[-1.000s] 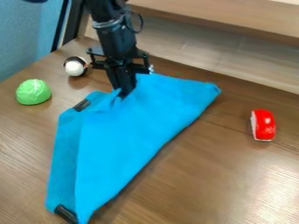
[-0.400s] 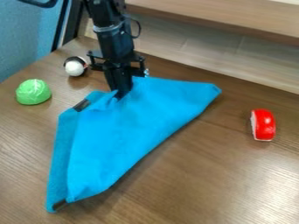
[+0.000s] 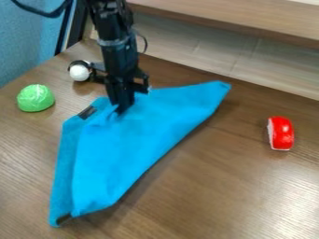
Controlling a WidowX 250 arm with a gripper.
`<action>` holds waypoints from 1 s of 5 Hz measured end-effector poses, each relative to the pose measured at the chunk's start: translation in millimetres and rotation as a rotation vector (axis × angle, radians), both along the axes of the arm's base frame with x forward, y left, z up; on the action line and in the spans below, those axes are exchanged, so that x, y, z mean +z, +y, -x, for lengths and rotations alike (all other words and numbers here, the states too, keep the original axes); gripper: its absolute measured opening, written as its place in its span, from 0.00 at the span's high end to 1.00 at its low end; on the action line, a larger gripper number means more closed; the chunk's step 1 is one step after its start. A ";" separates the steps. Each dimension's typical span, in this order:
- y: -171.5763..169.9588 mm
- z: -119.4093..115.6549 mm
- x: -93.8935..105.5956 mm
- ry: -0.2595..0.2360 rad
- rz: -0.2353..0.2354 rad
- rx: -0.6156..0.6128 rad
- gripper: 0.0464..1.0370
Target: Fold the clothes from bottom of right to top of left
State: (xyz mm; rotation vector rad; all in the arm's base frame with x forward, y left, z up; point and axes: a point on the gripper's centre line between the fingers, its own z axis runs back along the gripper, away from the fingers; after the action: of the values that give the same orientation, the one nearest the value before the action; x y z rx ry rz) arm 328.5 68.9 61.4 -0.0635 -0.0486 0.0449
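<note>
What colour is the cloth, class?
The cloth is bright blue, best seen in the camera view.

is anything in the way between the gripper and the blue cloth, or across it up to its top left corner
Nothing visible is in the way. The gripper is down at the cloth, and no object lies on it toward the top left corner. The ball and green toy sit past that corner, off the cloth.
</note>
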 end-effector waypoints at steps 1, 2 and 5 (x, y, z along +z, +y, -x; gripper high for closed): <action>5.9 0.3 -3.8 -0.002 -0.042 -0.016 0.98; 13.7 -0.5 -9.7 -0.020 -0.101 -0.063 0.98; 17.4 0.6 -27.1 -0.098 -0.164 -0.194 0.96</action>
State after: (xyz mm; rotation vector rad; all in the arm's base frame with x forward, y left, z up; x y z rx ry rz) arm 327.9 86.2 34.4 0.0939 -0.1432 -0.1558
